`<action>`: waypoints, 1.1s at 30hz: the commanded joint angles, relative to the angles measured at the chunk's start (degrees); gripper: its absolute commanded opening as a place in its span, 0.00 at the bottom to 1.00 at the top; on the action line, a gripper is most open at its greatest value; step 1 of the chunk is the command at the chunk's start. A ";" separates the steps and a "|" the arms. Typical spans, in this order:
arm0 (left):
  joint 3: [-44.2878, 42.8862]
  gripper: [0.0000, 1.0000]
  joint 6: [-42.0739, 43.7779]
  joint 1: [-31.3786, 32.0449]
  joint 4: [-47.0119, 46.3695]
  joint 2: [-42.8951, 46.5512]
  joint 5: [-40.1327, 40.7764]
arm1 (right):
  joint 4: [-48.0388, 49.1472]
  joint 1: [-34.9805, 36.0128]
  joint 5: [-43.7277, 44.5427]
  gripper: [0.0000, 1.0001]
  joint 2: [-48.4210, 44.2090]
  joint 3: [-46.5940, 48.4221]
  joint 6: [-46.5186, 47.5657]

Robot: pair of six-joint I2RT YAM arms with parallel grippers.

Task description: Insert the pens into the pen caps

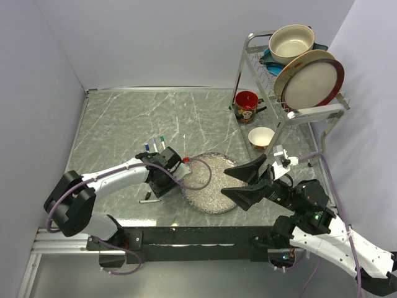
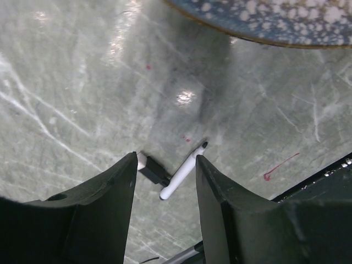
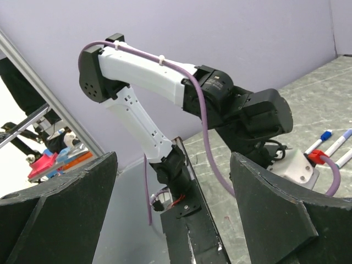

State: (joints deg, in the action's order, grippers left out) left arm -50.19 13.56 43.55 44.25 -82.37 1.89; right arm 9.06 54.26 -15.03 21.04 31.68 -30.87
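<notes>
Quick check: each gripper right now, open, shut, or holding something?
Left gripper: open, holding nothing, fingers either side of a white pen lying on the table.
Right gripper: wide open, holding nothing.

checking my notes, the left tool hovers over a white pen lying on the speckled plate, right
No: the white pen lies on the marble table, clear of the speckled plate, as the left wrist view shows. The left tool does hover over it.
</notes>
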 commanded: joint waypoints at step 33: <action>5.28 0.12 0.24 2.07 -3.12 -7.27 -3.12 | 0.70 0.50 1.58 0.90 -0.38 -0.04 0.20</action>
State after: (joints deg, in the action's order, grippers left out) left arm -45.67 14.28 45.32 42.68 -86.28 1.65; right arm 7.94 54.41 -14.17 20.95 31.68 -31.03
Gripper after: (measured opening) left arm 0.189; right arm 0.904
